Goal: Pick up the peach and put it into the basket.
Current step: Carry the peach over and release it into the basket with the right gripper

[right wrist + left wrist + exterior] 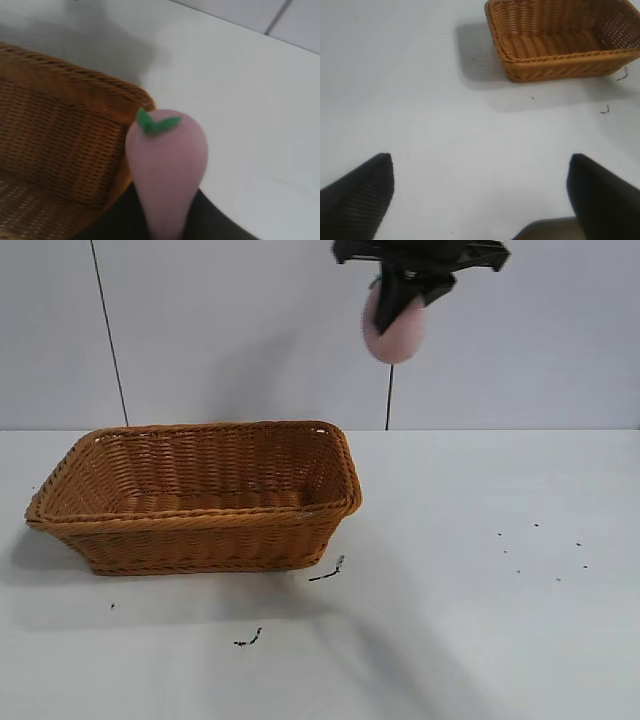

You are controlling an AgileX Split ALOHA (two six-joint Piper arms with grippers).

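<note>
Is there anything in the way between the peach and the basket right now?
Nothing visible. The right gripper holds the peach high above the table, beyond the basket at its right end. The basket is open-topped and looks empty.

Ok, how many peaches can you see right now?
1. The peach hangs high in the air, clamped in the right tool, just beyond the basket corner. None visible inside the basket.

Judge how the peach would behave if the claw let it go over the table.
The peach, held high in the right claw, looks squeezed narrow in the right wrist view, so it is probably soft and would not crack. Its rounded body suggests it might bounce or roll. The wicker basket would probably not contain it.
</note>
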